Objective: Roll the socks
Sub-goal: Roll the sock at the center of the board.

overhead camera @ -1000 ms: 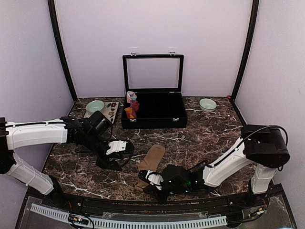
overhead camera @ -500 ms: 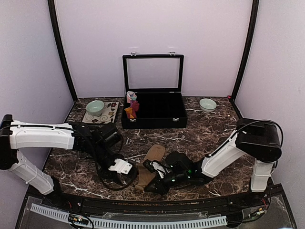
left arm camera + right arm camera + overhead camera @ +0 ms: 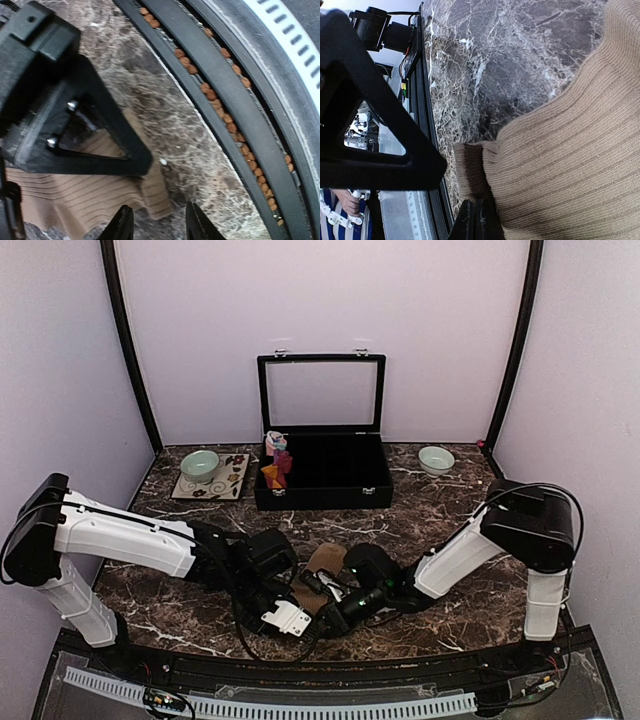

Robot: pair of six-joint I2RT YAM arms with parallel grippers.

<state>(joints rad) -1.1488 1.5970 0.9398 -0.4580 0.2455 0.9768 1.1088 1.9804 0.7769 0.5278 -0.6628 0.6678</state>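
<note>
Two arms meet over a tan sock (image 3: 560, 150) lying flat on the dark marble counter (image 3: 440, 520), close to its near edge and between the two wrists. We see the right gripper (image 3: 476, 220) with its fingers pressed together at the sock's ribbed near end, where a small flap is turned over; whether cloth is caught between them we cannot tell. The left gripper (image 3: 159, 222) hangs low beside the sock's near corner, fingers apart and holding nothing. The knit looks soft, light and limp, so we judge it will sag and unroll unless pinned. The best hold seems to be the folded near edge, pinched across its width while the other gripper steadies the body. The polished stone looks slick, so the sock may slide rather than roll. Several orange, magenta and white-pink bundles sit well apart, bunched against the left end of an open black case (image 3: 320, 485) at the back. A pale green bowl (image 3: 200, 462) on a patterned mat (image 3: 235, 475) and a second bowl (image 3: 435, 458) flank the case. Lilac walls (image 3: 450, 340) close the booth, and a black rail (image 3: 225, 100) runs along the counter's near edge.
</note>
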